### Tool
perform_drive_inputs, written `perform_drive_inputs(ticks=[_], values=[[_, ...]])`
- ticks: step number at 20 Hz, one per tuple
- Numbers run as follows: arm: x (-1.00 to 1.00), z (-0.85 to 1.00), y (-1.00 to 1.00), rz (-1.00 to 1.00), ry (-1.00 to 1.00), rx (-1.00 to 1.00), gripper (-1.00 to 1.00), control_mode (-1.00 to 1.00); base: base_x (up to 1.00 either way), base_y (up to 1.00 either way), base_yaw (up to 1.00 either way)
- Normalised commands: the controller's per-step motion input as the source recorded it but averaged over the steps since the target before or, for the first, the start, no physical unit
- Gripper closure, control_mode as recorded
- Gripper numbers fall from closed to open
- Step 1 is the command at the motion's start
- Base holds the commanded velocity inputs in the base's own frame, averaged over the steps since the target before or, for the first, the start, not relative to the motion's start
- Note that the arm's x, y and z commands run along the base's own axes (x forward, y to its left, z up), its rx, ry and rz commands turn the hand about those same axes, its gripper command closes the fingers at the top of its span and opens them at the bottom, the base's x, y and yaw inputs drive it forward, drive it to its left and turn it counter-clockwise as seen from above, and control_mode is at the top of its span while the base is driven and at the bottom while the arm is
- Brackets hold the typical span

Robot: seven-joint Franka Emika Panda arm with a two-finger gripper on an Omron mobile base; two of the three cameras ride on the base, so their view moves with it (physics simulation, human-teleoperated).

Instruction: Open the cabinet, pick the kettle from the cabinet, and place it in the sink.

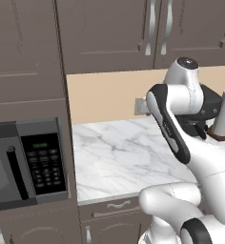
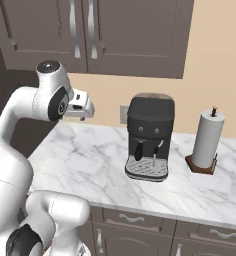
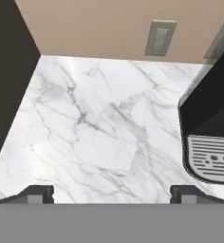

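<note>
Cabinet (image 2: 90, 35) doors closed; gripper (image 3: 112, 194) spread wide, empty, above marble table (image 3: 95, 137); swinging up risks clipping coffee machine (image 2: 149, 137) alongside

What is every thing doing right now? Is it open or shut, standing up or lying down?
cabinet: both doors shut.
gripper: open, holding nothing, above the bare marble counter.
microwave: door shut.
coffee machine: upright on the counter, drip tray bare.
paper towel roll: upright on its holder.
drawer: shut.
</note>
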Motion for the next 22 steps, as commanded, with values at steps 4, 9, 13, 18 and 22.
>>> perform_drive_inputs(ticks=[4, 9, 13, 18, 22], values=[[-0.12, 0.32, 0.02, -0.05, -0.10, 0.01, -1.00, -1.00, 0.00, 0.00, 0.00], [-0.04, 0.40, 0.03, -0.09, 0.00, 0.00, -1.00, -1.00, 0.00, 0.00, 0.00], [-0.01, 0.47, 0.04, -0.07, 0.00, 0.00, -1.00, -1.00, 0.00, 0.00, 0.00], [-0.01, 0.44, 0.02, 0.00, -0.06, 0.00, -1.00, -1.00, 0.00, 0.00, 0.00], [-0.01, 0.31, 0.05, 0.00, -0.35, -0.08, -1.00, -1.00, 0.00, 0.00, 0.00]])
